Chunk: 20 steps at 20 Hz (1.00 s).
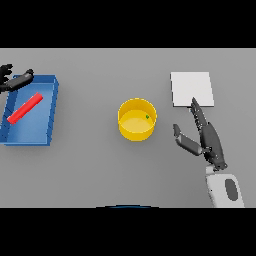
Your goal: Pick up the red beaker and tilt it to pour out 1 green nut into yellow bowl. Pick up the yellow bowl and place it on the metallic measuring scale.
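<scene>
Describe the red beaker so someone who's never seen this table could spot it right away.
Start at the blue tray on the left side of the grey table, beside the left hand. Lying on its side inside that tray, slanted, is the red beaker. It is the only red thing here and long and thin, unlike the round yellow bowl and the flat white scale.

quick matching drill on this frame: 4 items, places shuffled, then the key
Items:
1. beaker
2. nut
3. scale
4. left hand

Places:
A. inside the bowl
B. lying in the bin
C. at the bin's far left corner
D. far right on the table, just beyond the right hand

Pairs: 1-B, 2-A, 3-D, 4-C
</scene>
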Each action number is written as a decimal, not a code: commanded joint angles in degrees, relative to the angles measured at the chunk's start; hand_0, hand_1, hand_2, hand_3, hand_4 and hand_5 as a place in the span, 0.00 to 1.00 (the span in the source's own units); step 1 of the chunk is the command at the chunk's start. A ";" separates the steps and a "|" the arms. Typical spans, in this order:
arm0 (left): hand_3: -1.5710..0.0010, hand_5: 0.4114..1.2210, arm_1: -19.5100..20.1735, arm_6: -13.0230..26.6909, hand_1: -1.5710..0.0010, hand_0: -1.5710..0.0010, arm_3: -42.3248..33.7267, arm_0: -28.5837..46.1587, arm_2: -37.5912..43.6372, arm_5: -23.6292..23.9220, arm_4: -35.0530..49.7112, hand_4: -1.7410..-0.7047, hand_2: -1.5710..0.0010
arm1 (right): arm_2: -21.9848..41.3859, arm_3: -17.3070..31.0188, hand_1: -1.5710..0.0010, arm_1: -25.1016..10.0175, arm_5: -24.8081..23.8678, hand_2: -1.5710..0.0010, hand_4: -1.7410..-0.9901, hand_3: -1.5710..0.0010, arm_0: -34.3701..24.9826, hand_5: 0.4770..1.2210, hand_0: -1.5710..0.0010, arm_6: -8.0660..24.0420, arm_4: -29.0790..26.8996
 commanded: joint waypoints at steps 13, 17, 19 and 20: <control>1.00 0.35 -0.78 -4.56 0.99 0.99 -0.31 0.51 0.42 5.10 -1.35 0.98 0.99 | 4.45 0.42 1.00 -6.04 4.35 1.00 0.76 1.00 -7.81 0.27 0.99 2.11 6.74; 1.00 0.37 -0.63 -4.74 1.00 1.00 -1.10 1.23 0.55 5.95 -1.00 0.97 1.00 | 9.68 3.37 1.00 -11.06 9.15 1.00 0.64 1.00 -15.13 0.24 1.00 2.94 13.78; 1.00 0.37 -0.87 -4.36 1.00 1.00 -1.51 1.28 0.50 5.94 -0.66 0.96 1.00 | 13.08 4.65 1.00 -12.87 10.51 1.00 0.66 1.00 -18.56 0.22 1.00 2.95 18.41; 1.00 0.37 -0.49 -5.32 1.00 1.00 -1.79 2.11 0.84 6.19 -0.31 0.96 1.00 | 14.66 5.48 1.00 -14.16 11.12 1.00 0.68 1.00 -19.56 0.20 1.00 1.87 20.68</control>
